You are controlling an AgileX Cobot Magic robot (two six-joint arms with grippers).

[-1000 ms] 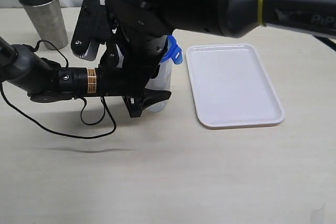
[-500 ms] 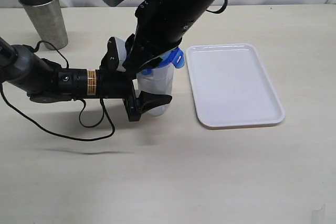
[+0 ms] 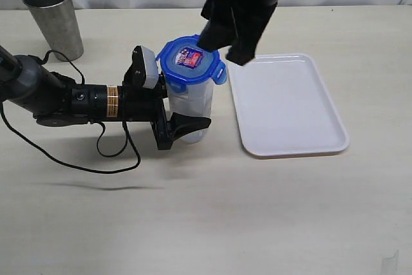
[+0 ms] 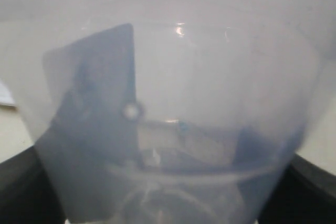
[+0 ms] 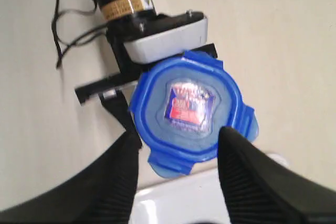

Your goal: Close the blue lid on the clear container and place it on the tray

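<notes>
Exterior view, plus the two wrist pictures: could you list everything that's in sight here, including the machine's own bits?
blue lid: one, translucent blue with a red-and-blue sticker, sitting on top of the clear container
clear container: one, clear, upright on the table beside the tray
tray: one, white, nothing on it
metal cup: one, grey, upright at the far corner
table: one, beige
cable: one, black, looping off the left arm
left gripper: black, clamped around the clear container
right gripper: black, open, above the blue lid

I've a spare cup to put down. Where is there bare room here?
The tray is bare; so is the table stretch under the cable and tray in the exterior view. Crowded: around the container, held by the left pincer.
</notes>
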